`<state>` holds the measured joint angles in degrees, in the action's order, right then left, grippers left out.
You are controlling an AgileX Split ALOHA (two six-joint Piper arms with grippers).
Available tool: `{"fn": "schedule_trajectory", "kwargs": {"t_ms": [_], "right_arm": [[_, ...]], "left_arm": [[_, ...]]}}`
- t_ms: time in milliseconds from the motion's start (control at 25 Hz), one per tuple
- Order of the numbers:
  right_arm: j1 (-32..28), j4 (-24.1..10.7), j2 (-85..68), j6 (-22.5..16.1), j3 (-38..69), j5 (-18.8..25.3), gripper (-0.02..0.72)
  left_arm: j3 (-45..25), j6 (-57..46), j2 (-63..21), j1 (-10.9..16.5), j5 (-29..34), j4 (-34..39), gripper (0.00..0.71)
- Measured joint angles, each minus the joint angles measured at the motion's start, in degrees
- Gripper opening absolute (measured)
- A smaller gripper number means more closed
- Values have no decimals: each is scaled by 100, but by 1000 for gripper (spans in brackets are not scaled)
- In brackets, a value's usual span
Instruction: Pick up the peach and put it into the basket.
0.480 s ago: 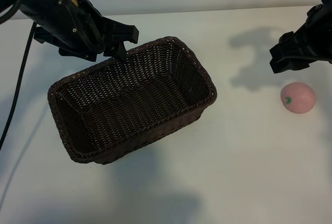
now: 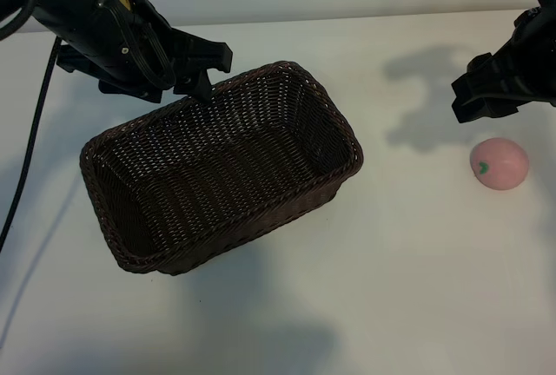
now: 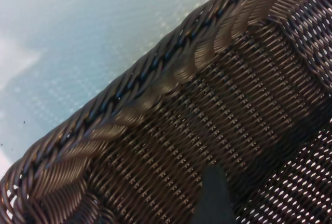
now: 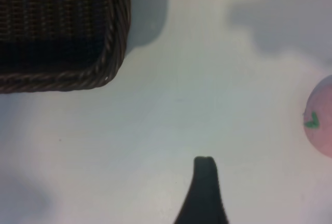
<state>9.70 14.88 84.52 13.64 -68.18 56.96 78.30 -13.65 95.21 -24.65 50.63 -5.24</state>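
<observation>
**benchnoob:** So where's everything sitting right now?

**wickerfan:** Big dark brown woven wicker basket [image 2: 221, 171] with the braided rim is left of centre on the white surface [image 2: 408, 288], turned at an angle, nothing inside it. The small pale pink toy peach [image 2: 499, 164] with the little green leaf mark sits on the surface far over on the right, well apart from the basket.

**benchnoob:** And the arms?

**wickerfan:** Left claw [image 2: 198, 74] hangs over the basket's far rim near its far left side, pointing steeply down. Fingers stand wide and hold nothing. The left wrist view is basically all braided rim and inner weave, with one dark fingertip [image 3: 211, 195] poking in over the wicker.

**benchnoob:** Right one near the peach?

**wickerfan:** Near, not on it. Right claw [image 2: 486, 97] is up in the air just beyond the peach, on its far side, tilted down, also spread wide and empty. Its wrist view shows one dark fingertip [image 4: 205, 169] over bare surface, the peach at the frame's edge and the basket's corner further off.

**benchnoob:** So no contact?

**wickerfan:** None I can see. Peach lies on the surface by itself.
</observation>
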Motion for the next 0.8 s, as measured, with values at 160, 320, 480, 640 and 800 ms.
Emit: {"fn": "schedule_trajectory", "kwargs": {"t_ms": [160,320,480,640,800], "right_arm": [[0,0,0,0,0,0,583],[0,0,0,0,0,0,583],[0,0,0,0,0,0,583],[0,0,0,0,0,-5,583],[0,0,0,0,0,-9,583]], "left_arm": [[0,0,0,0,-174,0,552],[0,0,0,0,-204,0,552],[0,0,0,0,-265,0,551],[0,0,0,0,-416,-27,551],[0,-41,-6,5,-294,-13,551]]}}
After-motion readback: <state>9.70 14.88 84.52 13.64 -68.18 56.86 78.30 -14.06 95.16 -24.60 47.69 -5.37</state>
